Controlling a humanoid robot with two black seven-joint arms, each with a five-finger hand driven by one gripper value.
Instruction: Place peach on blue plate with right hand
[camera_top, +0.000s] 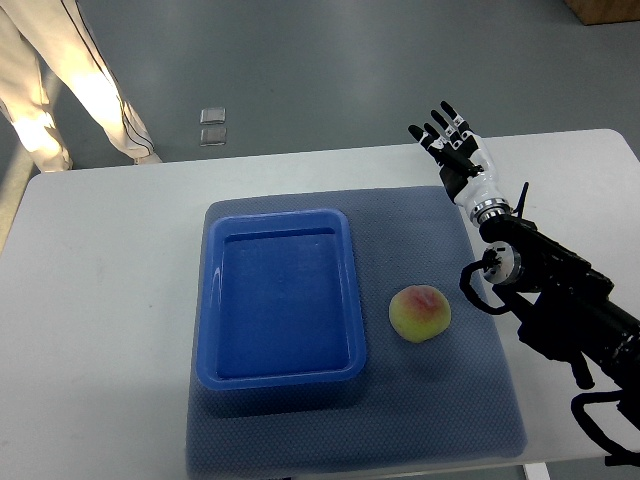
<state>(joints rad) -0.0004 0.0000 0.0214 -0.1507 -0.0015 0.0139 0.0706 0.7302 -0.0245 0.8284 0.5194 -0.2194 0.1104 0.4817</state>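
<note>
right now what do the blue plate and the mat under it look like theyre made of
The blue plate looks like moulded plastic: smooth, glossy, with soft reflections in its floor and rounded rim. The mat under it seems a woven or rubbery mesh, matte grey-blue with a fine grid texture; which one the view leaves open.

Yellow-red peach (420, 313), blue plate (280, 382), grey-blue mat (470, 400)
</note>
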